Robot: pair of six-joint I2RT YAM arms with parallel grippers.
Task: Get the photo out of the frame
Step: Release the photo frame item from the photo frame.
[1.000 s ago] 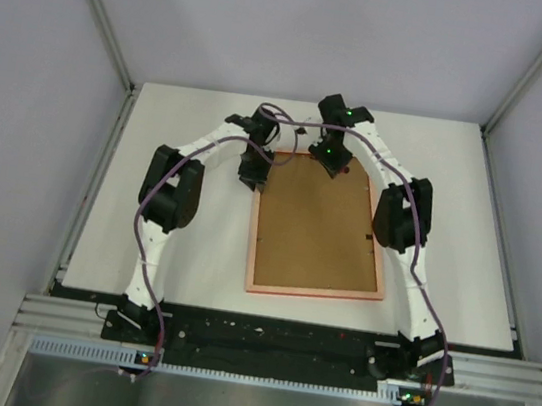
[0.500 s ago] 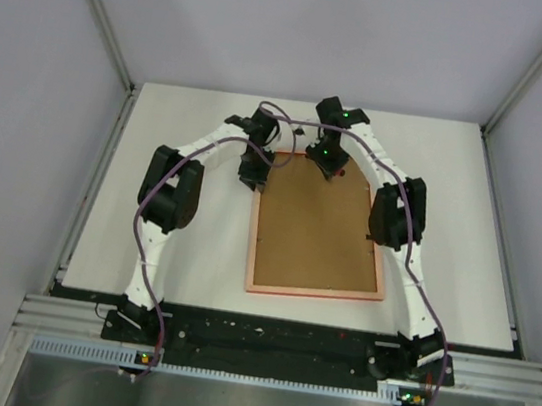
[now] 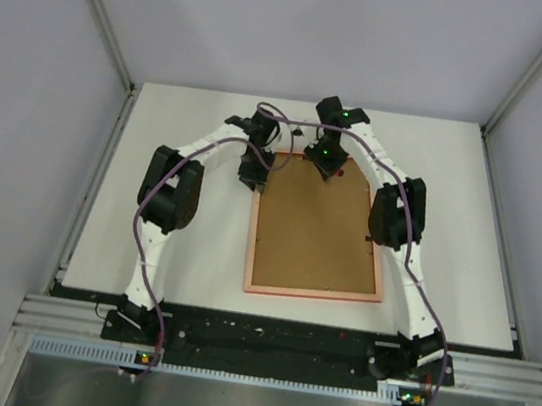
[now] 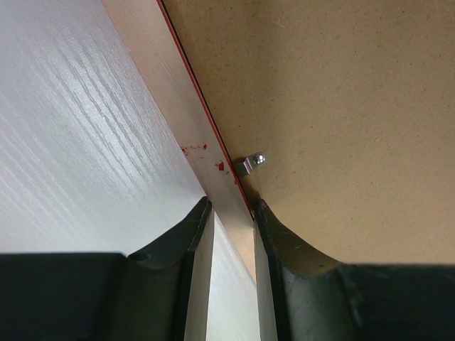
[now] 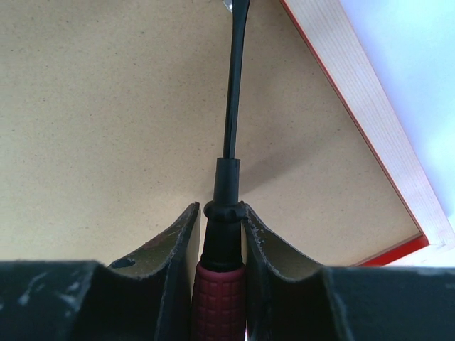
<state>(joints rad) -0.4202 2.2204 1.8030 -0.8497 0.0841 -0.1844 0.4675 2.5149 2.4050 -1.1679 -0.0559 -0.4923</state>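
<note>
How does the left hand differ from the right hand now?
The left hand grips the frame by its rim; the right hand grips a red-handled tool. The left hand sits at the frame's left edge, partly over the table; the right hand is over the brown backing. Both are shut, near its far end.

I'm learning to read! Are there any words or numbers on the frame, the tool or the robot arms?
None can be read. The frame and its brown back are blank, the tool has no label, and the left arm and right arm show no lettering. The rim's red specks are not writing.
</note>
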